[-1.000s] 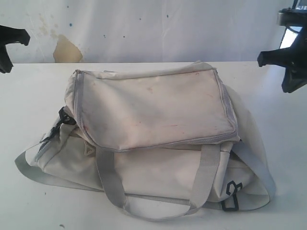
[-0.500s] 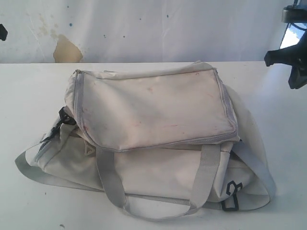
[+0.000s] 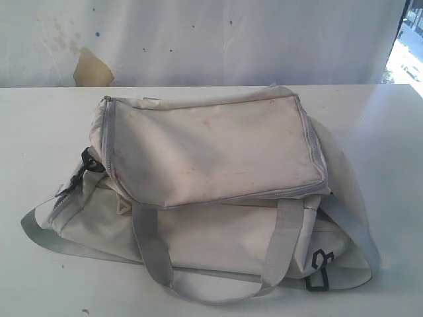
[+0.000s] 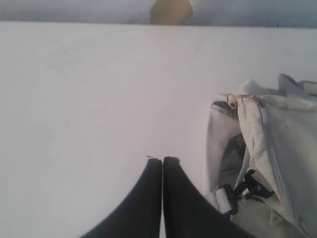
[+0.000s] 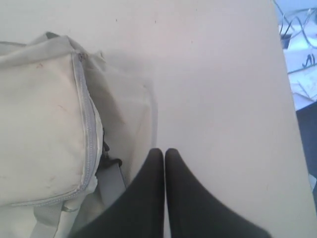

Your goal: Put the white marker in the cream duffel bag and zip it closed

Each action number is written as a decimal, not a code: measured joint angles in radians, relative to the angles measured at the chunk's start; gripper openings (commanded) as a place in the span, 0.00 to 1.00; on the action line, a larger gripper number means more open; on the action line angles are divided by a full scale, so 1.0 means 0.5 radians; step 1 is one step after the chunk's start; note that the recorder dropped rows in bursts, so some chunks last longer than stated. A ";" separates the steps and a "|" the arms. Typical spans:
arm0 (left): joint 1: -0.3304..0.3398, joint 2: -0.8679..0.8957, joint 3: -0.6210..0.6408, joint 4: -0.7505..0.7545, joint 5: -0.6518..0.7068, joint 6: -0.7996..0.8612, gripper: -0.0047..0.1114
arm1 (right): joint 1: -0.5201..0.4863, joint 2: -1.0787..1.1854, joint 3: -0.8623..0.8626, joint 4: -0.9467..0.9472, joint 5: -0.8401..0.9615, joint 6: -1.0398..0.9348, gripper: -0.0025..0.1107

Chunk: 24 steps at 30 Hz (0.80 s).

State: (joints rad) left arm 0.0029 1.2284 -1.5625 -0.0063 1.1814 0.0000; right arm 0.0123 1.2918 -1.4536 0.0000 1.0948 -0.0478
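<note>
The cream duffel bag (image 3: 211, 191) lies in the middle of the white table (image 3: 39, 132), its top flap lying flat with the grey zipper (image 3: 316, 145) running along its edge. The white marker is out of view. Neither gripper shows in the exterior view. In the left wrist view my left gripper (image 4: 162, 159) is shut and empty above bare table beside the cream duffel bag (image 4: 277, 148). In the right wrist view my right gripper (image 5: 164, 150) is shut and empty above the table beside the cream duffel bag (image 5: 44, 114).
Grey webbing handles (image 3: 152, 247) and a strap (image 3: 46, 238) spill toward the table's front edge. A black clip (image 3: 317, 281) sits at the bag's front right. The wall (image 3: 198, 39) behind has a brown patch (image 3: 91, 69). Cables (image 5: 297, 25) lie beyond the table's edge.
Both arms have withdrawn out of the exterior view, the left off the left edge and the right off the right edge. The bag has not moved.
</note>
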 measured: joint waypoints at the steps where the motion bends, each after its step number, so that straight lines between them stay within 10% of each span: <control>1: 0.000 -0.065 0.005 0.013 0.000 0.000 0.04 | 0.000 -0.056 0.000 0.000 0.000 -0.003 0.02; 24: 0.000 -1.573 0.479 0.229 -0.032 0.022 0.04 | 0.000 -1.370 0.000 -0.015 0.171 -0.151 0.02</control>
State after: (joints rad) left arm 0.0029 0.4417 -1.3228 0.1082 1.1657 0.0111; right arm 0.0123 0.6069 -1.4536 -0.0076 1.1804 -0.1234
